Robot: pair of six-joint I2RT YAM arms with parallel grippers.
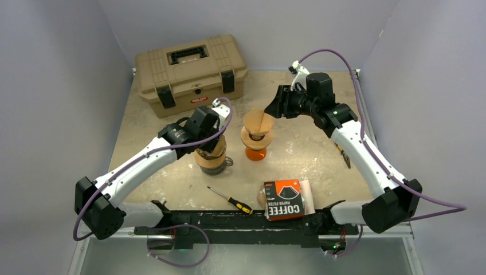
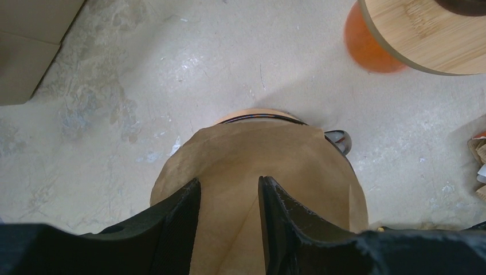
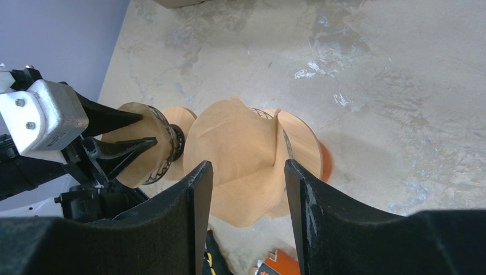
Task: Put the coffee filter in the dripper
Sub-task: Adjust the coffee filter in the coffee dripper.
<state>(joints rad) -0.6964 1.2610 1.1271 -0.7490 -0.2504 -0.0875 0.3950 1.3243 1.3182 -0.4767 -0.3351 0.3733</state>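
Observation:
An orange dripper [image 1: 255, 150] with a wooden collar stands mid-table with a brown paper filter [image 1: 259, 122] sitting crumpled in it. My right gripper [image 1: 276, 109] is open just right of that filter; in the right wrist view the filter [image 3: 235, 150] shows between the open fingers [image 3: 246, 163]. A second dripper [image 1: 213, 163] with a wooden collar stands to the left, with another brown filter [image 2: 258, 154] in it. My left gripper [image 1: 213, 146] is open right over that filter; its fingers [image 2: 229, 182] straddle the paper.
A tan toolbox [image 1: 192, 71] stands at the back left. A screwdriver [image 1: 230, 199] and the orange-black coffee filter package [image 1: 283, 199] lie near the front edge. A small tool [image 1: 343, 154] lies by the right arm.

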